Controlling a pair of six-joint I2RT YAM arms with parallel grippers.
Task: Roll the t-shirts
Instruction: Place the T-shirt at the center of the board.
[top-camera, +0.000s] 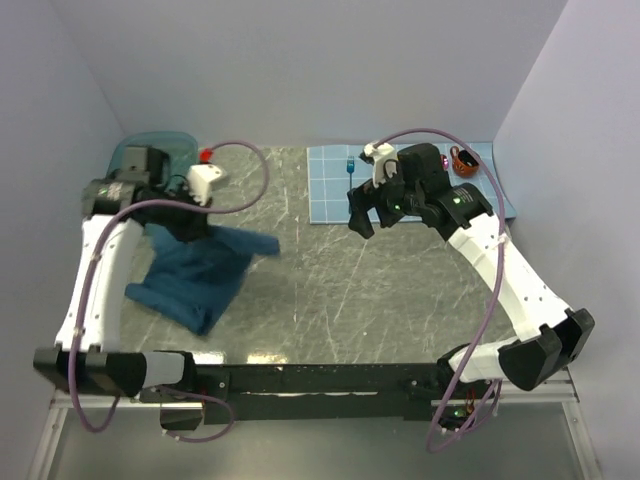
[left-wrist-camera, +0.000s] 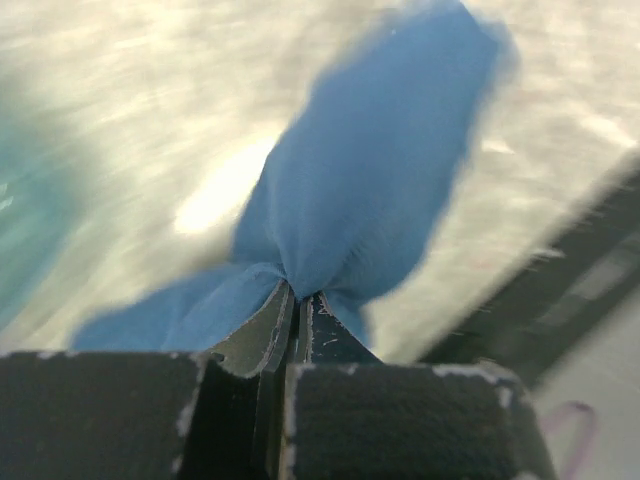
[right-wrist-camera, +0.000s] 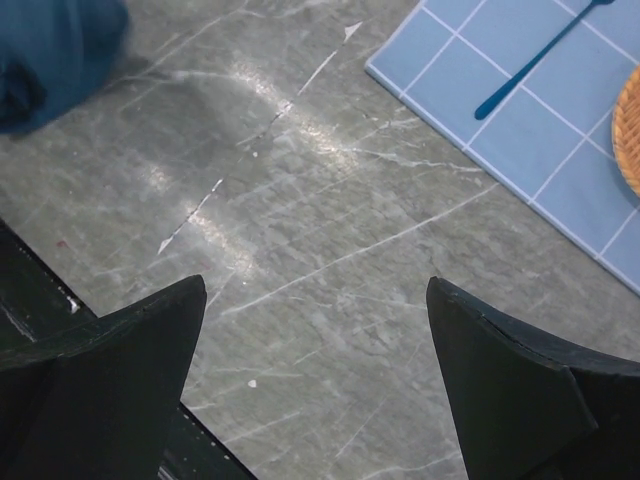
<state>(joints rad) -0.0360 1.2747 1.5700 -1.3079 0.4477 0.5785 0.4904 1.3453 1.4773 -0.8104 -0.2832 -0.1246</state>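
Note:
A dark teal-blue t-shirt (top-camera: 200, 278) hangs crumpled from my left gripper over the left part of the grey marble table (top-camera: 330, 290), with one flap stretching right. My left gripper (top-camera: 187, 228) sits at its far edge. In the left wrist view this gripper (left-wrist-camera: 300, 295) is shut on a bunched fold of the t-shirt (left-wrist-camera: 380, 170), and the cloth fans out beyond the fingertips. My right gripper (top-camera: 365, 215) hovers over the table middle, apart from the shirt. Its jaws (right-wrist-camera: 316, 285) stand wide open over bare stone with nothing between them. A corner of the t-shirt (right-wrist-camera: 50, 50) shows at the upper left there.
A translucent blue tub (top-camera: 150, 152) stands at the back left behind the left arm. A light blue checked placemat (top-camera: 335, 190) lies at the back right with a blue fork (top-camera: 350, 166) and an orange plate (top-camera: 465, 160) on it. The walls close in on both sides.

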